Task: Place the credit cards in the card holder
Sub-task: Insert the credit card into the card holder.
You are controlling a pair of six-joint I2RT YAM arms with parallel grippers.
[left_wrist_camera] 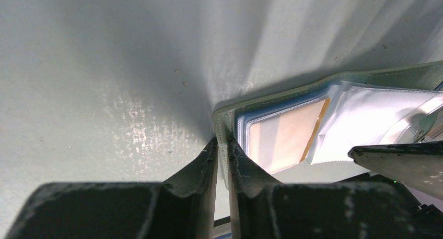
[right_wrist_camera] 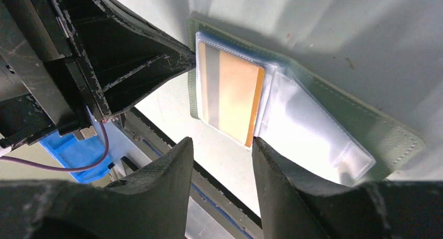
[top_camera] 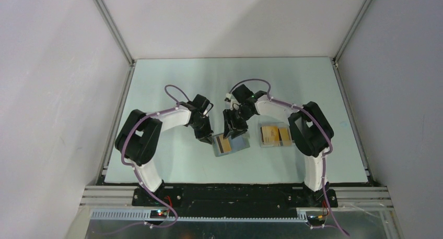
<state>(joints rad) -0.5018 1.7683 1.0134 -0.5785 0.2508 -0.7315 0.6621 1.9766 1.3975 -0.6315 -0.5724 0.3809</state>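
Note:
The grey-green card holder (top_camera: 241, 143) lies open on the table between the arms. An orange-gold credit card (top_camera: 224, 144) sits in its clear left sleeve, seen also in the left wrist view (left_wrist_camera: 284, 137) and the right wrist view (right_wrist_camera: 232, 95). My left gripper (top_camera: 207, 136) is shut on the holder's left edge (left_wrist_camera: 223, 125), the seam pinched between its fingers (left_wrist_camera: 209, 163). My right gripper (top_camera: 235, 129) hovers over the holder, open with nothing between its jaws (right_wrist_camera: 221, 141); one fingertip (right_wrist_camera: 261, 150) is at the card's near corner. More credit cards (top_camera: 276, 134) lie to the right.
A clear plastic tray (top_camera: 275, 146) holds the other cards, just right of the card holder and close to the right arm's elbow (top_camera: 311, 129). The holder's right sleeve (right_wrist_camera: 308, 129) shows no card. Frame rails border the table's sides.

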